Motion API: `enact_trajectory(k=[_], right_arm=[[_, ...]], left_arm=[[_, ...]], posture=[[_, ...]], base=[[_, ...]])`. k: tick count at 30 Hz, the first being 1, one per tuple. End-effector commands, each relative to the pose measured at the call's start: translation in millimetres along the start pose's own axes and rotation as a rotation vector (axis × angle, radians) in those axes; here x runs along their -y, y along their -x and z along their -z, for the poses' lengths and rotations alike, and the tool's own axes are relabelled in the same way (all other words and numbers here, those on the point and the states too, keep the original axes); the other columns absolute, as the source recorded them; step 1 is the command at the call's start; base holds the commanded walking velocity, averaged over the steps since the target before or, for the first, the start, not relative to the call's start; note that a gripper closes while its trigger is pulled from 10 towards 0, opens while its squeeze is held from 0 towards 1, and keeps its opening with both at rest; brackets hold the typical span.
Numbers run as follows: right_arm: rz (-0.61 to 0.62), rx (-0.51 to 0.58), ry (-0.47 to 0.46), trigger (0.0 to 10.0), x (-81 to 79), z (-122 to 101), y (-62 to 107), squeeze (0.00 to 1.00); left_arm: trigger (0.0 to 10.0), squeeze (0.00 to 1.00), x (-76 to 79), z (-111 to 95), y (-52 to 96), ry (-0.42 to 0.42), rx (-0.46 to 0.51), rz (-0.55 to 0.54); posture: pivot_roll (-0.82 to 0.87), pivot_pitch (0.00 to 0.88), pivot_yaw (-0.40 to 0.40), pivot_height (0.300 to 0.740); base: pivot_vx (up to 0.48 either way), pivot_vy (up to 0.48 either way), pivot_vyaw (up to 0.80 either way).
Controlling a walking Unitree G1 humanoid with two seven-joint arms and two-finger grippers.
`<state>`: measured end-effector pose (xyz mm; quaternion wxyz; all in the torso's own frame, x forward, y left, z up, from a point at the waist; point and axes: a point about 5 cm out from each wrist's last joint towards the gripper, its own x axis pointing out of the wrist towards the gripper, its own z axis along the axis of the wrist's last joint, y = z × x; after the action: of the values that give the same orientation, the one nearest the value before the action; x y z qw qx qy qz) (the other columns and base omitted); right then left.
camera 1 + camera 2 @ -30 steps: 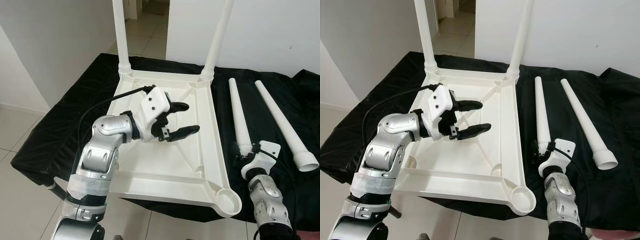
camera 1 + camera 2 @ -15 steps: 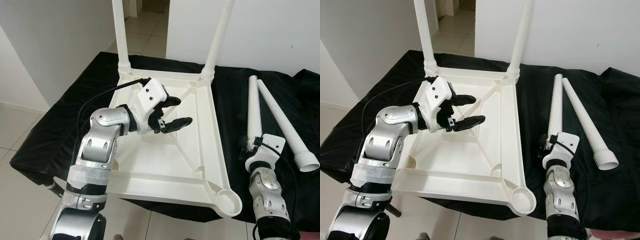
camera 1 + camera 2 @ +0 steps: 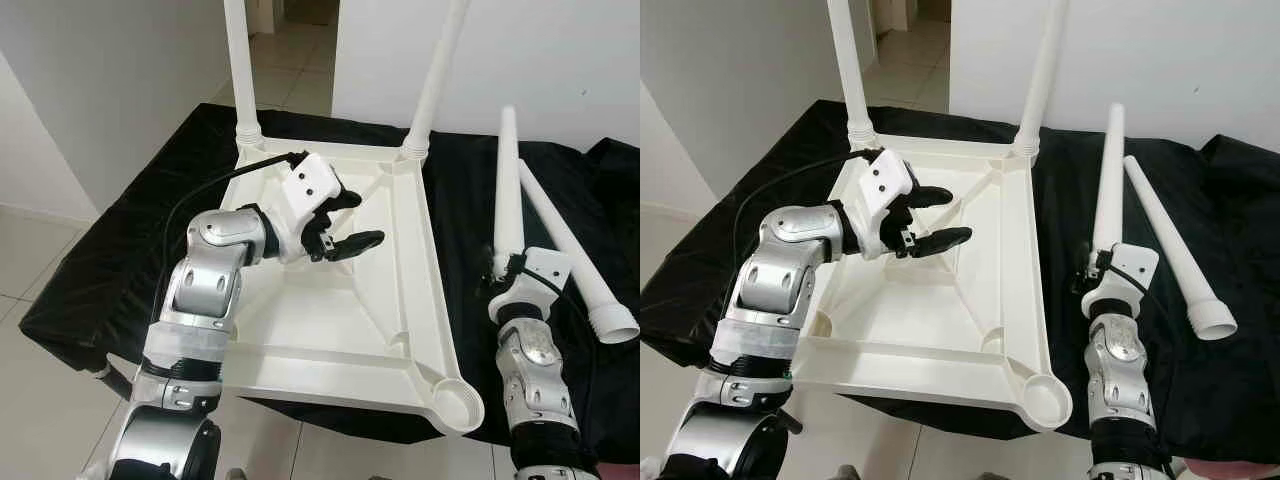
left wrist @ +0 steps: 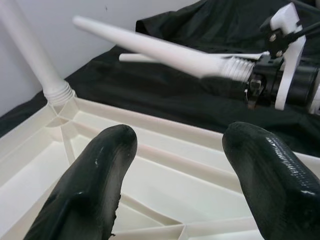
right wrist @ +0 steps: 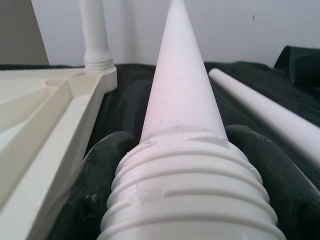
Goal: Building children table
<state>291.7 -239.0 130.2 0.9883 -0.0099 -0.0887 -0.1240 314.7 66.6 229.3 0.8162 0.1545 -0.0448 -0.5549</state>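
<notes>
fingers of the right gripper [image 5: 185, 200] are clamped on the threaded end of a white table leg [image 3: 508, 190], which is held raised over the black cloth [image 3: 130, 240]. the left gripper [image 3: 345, 222] is held spread and empty above the upturned tabletop [image 3: 340, 320], where two legs [image 3: 238, 70] are already fitted. another loose leg [image 3: 565, 250] is left lying on the cloth.

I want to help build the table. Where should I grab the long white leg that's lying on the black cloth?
Probably grab the lying leg at its wide ridged end, coming from above. That end is nearest the table's front edge, lies flat on the black cloth, and is clear of the right pincer.
</notes>
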Motion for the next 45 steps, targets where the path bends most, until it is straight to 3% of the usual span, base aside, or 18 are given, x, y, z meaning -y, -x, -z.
enact_trajectory(k=[1, 5, 8, 10, 12, 24, 32, 35, 41, 45], right_arm=[[-0.014, 0.078, -0.008, 10.0, -3.3, -13.8, -4.0, 0.00], [-0.023, 0.207, 0.004, 10.0, -7.4, -38.4, -13.1, 0.00], [-0.023, 0.244, 0.000, 10.0, -8.3, -45.6, -15.2, 0.00], [-0.059, 0.347, 0.014, 10.0, -14.9, -64.9, -19.1, 0.00], [-0.059, 0.347, 0.014, 10.0, -14.9, -64.9, -19.1, 0.00], [-0.145, 0.662, -0.027, 10.0, -35.9, -126.6, -21.7, 0.00], [-0.216, 0.767, -0.011, 10.0, -49.9, -146.3, -15.6, 0.00], [-0.261, 0.763, -0.001, 10.0, -54.5, -143.8, -12.3, 0.00], [-0.306, 0.719, 0.015, 10.0, -55.9, -133.8, -9.0, 0.00], [-0.362, 0.680, 0.036, 10.0, -58.8, -122.6, -2.8, 0.00]], left_arm=[[10.0, 0.00, -24.9, -2.8, 5.3, -0.008, 0.014, -0.455], [10.0, 0.00, -31.6, -4.6, 5.3, -0.045, 0.021, -0.504], [10.0, 0.00, -33.0, -5.1, 5.2, -0.054, 0.021, -0.513], [10.0, 0.00, -37.2, -7.5, 6.7, -0.074, 0.028, -0.530], [10.0, 0.00, -37.2, -7.5, 6.7, -0.074, 0.028, -0.530], [10.0, 0.00, -54.7, -20.4, 12.3, -0.097, 0.083, -0.553], [10.0, 0.00, -59.2, -27.8, 12.3, 0.003, 0.148, -0.471], [10.0, 0.00, -59.9, -34.3, 12.6, 0.083, 0.210, -0.383], [10.0, 0.00, -60.5, -36.3, 13.3, 0.153, 0.238, -0.284], [10.0, 0.00, -57.9, -41.1, 11.2, 0.272, 0.295, -0.157]], posture=[[-0.09, 0.000, -0.025, 0.740], [-0.09, 0.000, -0.028, 0.740], [-0.09, 0.000, -0.029, 0.740], [-0.08, 0.000, -0.030, 0.740], [-0.08, 0.000, -0.030, 0.740], [-0.07, 0.000, -0.017, 0.740], [-0.07, 0.000, -0.013, 0.740], [-0.06, 0.000, -0.018, 0.740], [-0.06, 0.000, -0.018, 0.740], [-0.06, 0.000, -0.013, 0.740]], base=[[0.000, 0.000, 0.00], [0.000, 0.000, 0.00], [0.000, 0.000, 0.00], [0.000, 0.000, 0.00], [0.000, 0.000, 0.00], [0.000, 0.000, 0.00], [0.000, 0.000, 0.00], [0.000, 0.000, 0.00], [0.000, 0.000, 0.00], [0.000, 0.000, 0.00]])
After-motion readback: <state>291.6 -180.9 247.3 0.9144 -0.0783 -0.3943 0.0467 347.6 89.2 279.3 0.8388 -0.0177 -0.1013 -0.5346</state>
